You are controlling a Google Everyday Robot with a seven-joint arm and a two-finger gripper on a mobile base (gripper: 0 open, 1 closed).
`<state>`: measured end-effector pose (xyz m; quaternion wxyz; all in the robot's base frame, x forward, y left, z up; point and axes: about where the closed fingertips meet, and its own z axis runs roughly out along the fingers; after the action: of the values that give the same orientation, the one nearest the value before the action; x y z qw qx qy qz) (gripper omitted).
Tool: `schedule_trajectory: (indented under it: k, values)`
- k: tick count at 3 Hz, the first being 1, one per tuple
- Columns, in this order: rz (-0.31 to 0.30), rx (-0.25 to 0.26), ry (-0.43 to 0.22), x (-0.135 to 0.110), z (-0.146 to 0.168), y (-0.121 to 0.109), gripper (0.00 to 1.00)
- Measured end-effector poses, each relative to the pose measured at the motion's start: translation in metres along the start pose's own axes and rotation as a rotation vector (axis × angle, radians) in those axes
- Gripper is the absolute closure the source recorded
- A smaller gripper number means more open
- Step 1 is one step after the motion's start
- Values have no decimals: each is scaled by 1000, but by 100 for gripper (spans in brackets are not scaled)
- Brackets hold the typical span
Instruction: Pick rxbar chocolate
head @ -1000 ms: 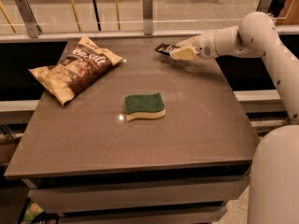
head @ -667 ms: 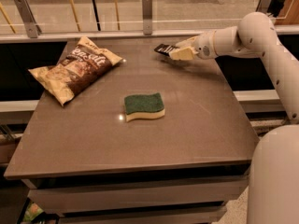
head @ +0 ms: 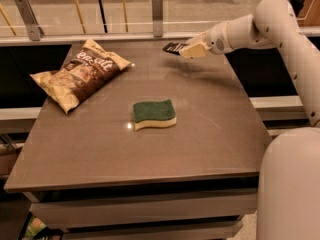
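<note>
The rxbar chocolate (head: 173, 47), a small flat dark bar, sticks out to the left from between the tan fingers of my gripper (head: 186, 49) at the far right of the table. The gripper is shut on the bar and holds it a little above the tabletop; their shadow falls on the surface just below. The white arm reaches in from the right.
A large tan-and-brown chip bag (head: 80, 74) lies at the far left of the brown table (head: 210, 134). A green-and-yellow sponge (head: 154, 114) lies near the middle. A railing with metal posts (head: 157, 14) runs behind the table's far edge.
My gripper with the bar has risen slightly and shifted a little away from the tabletop. The chip bag and sponge have not moved.
</note>
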<state>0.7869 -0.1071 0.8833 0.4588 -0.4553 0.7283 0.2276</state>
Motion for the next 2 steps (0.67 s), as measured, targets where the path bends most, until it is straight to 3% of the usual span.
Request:
schedule_trajectory:
  k: [2]
  values:
    - [-54,-71,-22,-29,-29,9,100]
